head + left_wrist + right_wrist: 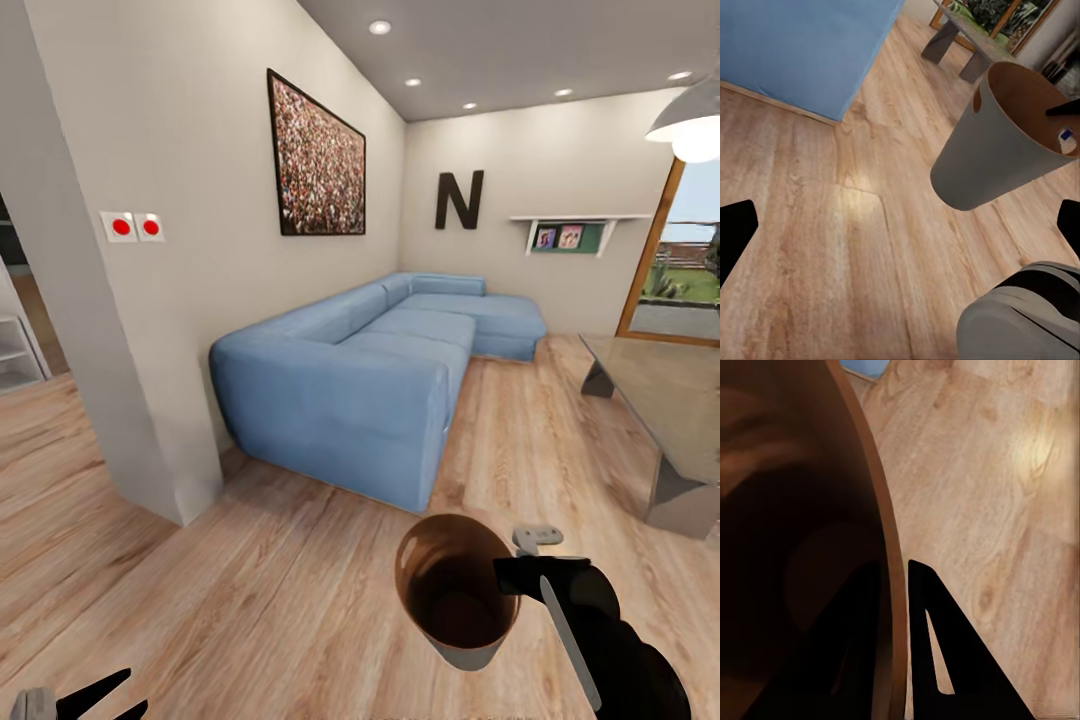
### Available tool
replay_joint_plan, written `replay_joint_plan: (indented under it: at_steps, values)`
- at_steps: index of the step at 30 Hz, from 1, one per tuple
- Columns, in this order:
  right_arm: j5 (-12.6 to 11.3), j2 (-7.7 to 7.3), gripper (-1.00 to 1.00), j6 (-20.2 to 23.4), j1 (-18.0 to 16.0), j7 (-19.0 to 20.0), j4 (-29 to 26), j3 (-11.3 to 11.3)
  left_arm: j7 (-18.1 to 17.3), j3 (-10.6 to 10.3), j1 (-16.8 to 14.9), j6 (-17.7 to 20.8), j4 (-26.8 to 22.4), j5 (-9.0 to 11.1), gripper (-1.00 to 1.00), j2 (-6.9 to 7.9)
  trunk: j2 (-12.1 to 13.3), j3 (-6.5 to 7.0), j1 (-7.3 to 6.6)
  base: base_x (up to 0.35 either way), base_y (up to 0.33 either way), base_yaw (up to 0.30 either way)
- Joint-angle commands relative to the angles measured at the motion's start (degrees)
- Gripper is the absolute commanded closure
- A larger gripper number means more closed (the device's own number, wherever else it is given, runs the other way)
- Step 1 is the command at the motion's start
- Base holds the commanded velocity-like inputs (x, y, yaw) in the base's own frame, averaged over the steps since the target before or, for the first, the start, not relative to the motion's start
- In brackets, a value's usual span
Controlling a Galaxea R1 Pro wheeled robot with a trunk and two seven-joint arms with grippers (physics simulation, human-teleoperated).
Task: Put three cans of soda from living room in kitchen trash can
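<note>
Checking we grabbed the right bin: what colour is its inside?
Glossy orange-brown inside the trash can, clearest in the head view.

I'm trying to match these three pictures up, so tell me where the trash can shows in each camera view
Head view: the tash can sits low, right of centre, the right gripper clamped on its rim.
Left wrist view: it hangs tilted above the wood floor, toward the right.
Right wrist view: its brown inside wall covers the left half, one finger on each side of the rim.
Shared landmark: the blue sofa.

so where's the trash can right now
The trash can is in the living room, held off the wood floor by the right gripper, whose jaws pinch its rim, near the blue sofa.
</note>
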Motion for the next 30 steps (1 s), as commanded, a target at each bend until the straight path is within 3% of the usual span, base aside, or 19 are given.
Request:
replay_joint_plan:
  at_steps: [1, 19, 30]
  values:
    - [-0.5, 0.0, 1.0, 0.0, -0.02, 0.25, -0.02, -0.01, 0.0, 0.0, 0.0, 0.0, 0.0, 0.0, -1.0, 0.0, -0.01, -0.07, -0.01, 0.0, -0.085, -0.171]
    - [-0.5, 0.02, 1.0, 0.0, -0.02, 0.25, -0.02, -0.01, 0.0, 0.0, 0.0, 0.0, 0.0, 0.0, -1.0, 0.0, -0.01, -1.45, -0.01, 0.0, -0.299, -0.159]
    - [-0.5, 0.03, 1.0, 0.0, -0.07, 0.27, 0.06, 0.06, 0.0, -0.07, 0.0, 0.0, 0.0, 0.0, -1.0, 0.0, -0.01, -1.57, -0.01, 0.0, -0.346, -0.08]
